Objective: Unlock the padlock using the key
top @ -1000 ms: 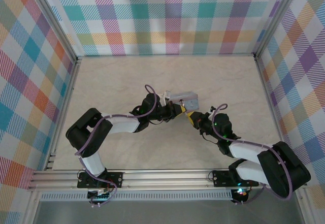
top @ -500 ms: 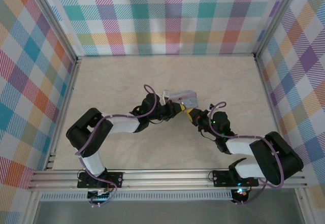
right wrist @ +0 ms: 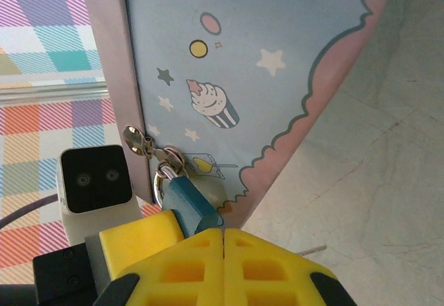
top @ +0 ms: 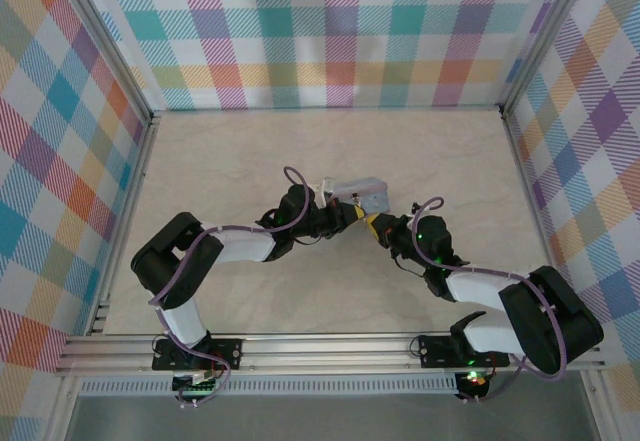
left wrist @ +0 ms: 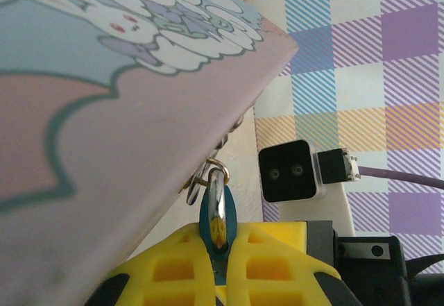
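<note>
A teal padlock (right wrist: 186,198) with a silver shackle (left wrist: 218,205) hangs from the brass hasp (right wrist: 137,138) of a pastel cartoon-print box (top: 358,193). My left gripper (left wrist: 217,240) is shut on the padlock body, its yellow fingers (left wrist: 277,250) on either side of it. My right gripper (right wrist: 223,233) is shut with its tips pressed against the padlock's lower end. The key is hidden. Seen from the top camera, the left gripper (top: 354,218) and the right gripper (top: 380,229) meet just in front of the box.
The box (right wrist: 263,63) stands tilted on the beige marbled tabletop (top: 230,151), held up off it at the front. Checked walls enclose the table. A thin pale sliver (right wrist: 313,250) lies on the table beside my right fingers.
The right arm's elbow and forearm shifted slightly. Both grippers stayed at the padlock, and the box tilted a little.
</note>
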You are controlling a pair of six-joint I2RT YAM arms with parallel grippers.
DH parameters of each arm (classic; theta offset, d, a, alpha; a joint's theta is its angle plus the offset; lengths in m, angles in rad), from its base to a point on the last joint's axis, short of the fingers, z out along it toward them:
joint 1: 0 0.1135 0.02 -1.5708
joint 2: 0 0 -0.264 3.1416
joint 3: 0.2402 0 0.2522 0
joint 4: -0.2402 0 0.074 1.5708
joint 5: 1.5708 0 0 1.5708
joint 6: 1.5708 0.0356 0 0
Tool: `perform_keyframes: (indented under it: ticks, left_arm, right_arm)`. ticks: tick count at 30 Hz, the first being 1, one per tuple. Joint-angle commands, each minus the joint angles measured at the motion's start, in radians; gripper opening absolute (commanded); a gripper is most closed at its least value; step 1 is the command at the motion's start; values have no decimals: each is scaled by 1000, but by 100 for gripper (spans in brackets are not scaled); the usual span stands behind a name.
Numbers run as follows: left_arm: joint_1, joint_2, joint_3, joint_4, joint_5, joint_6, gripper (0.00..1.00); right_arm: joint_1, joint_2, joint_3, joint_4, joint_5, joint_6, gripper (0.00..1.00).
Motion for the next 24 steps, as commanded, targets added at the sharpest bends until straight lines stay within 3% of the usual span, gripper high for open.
perform_keyframes:
  ticks: [1, 6, 12, 15, 24]
  left_arm:
    - [-97, 2, -31, -19, 165, 46, 0]
    - [-90, -9, -35, -64, 119, 70, 0]
    - [-66, -14, -26, -113, 86, 87, 0]
    - [-62, -12, -21, -138, 79, 98, 0]
    - [-60, -24, -30, -210, 49, 120, 0]
  right_arm:
    - [20, -15, 16, 77, -20, -34, 0]
    - [19, -111, -30, -24, 1, -64, 2]
    - [-2, -329, -50, -310, 27, -121, 22]
    - [-18, -432, -45, -475, 32, -153, 26]
    - [-33, -503, 68, -877, 8, -349, 30]
